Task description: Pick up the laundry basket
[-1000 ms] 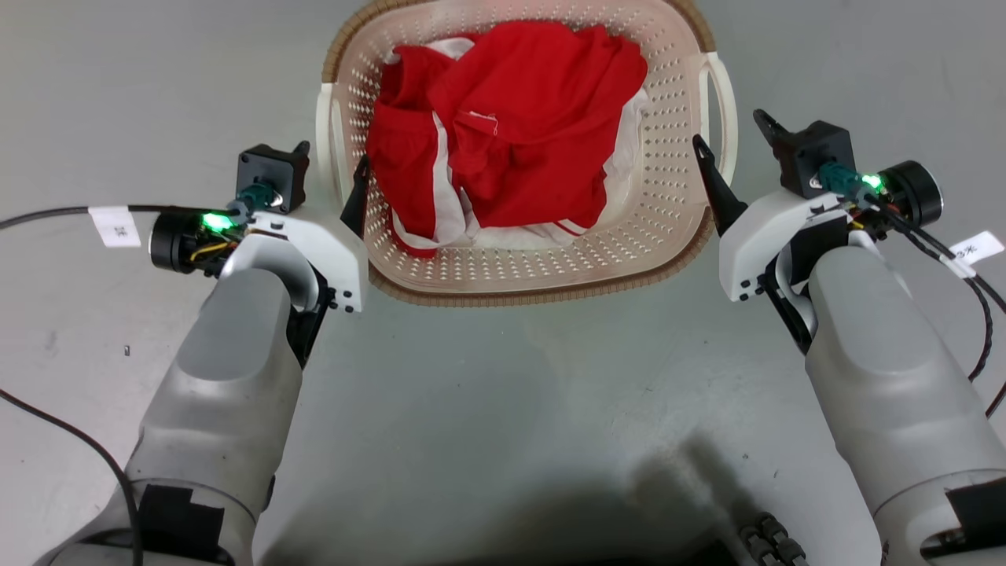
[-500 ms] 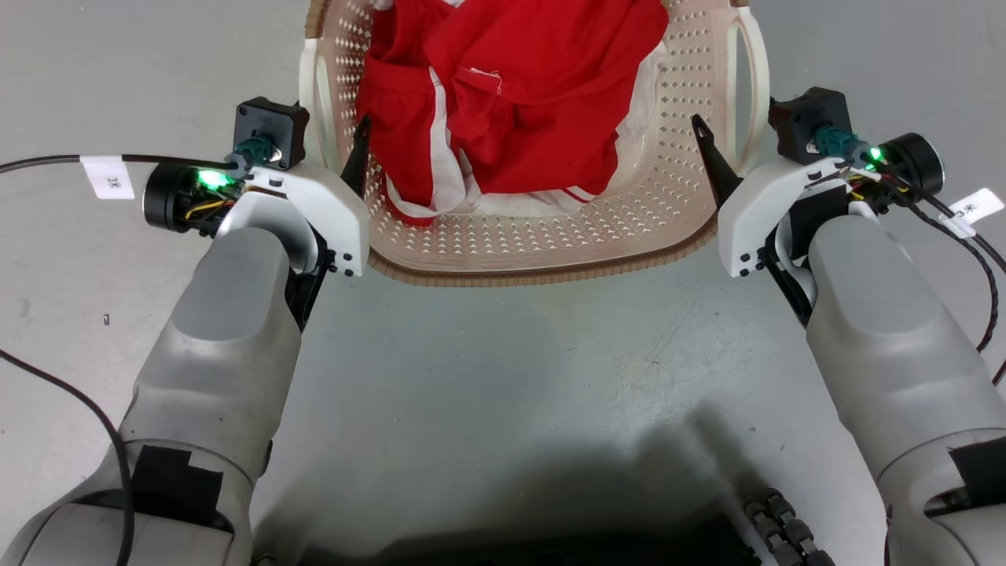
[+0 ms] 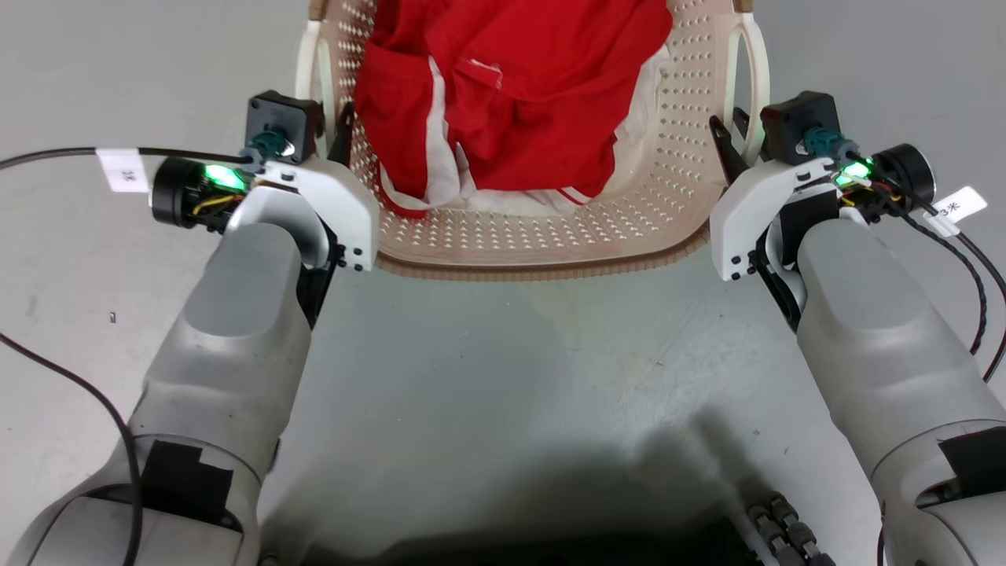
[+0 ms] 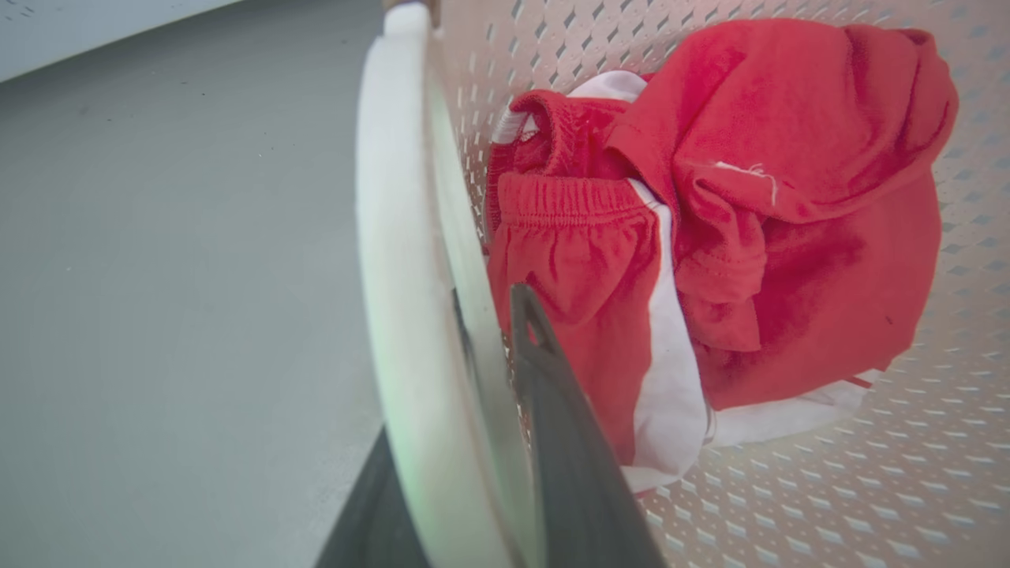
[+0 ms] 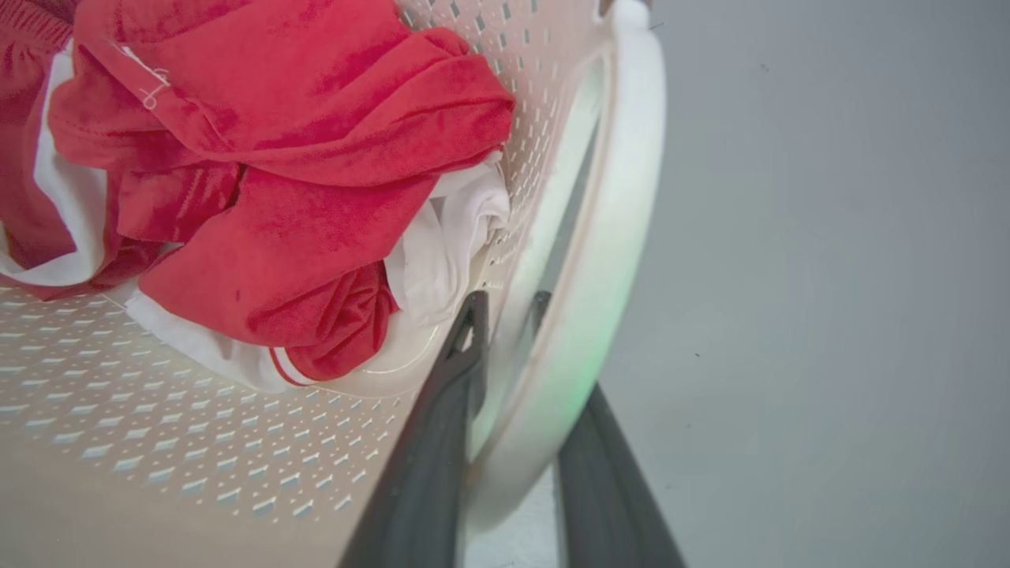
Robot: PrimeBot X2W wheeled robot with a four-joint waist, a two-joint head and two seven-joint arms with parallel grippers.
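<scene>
The laundry basket is cream perforated plastic with a brown rim, and it sits at the top centre of the head view with red and white clothes inside. My left gripper is shut on the basket's white left handle; one dark finger lies inside the wall and the other outside the handle. My right gripper is shut on the white right handle, with its fingers on either side of the handle. The basket's far end is cut off by the frame.
Grey floor lies all round. Black cables with white tags hang from my grippers' cameras at the left and at the right. My dark base is at the bottom edge.
Both grippers have moved down a little onto the basket's handles, and their fingers have come together on them. The basket now looks larger and higher in the head view, which has itself shifted.
</scene>
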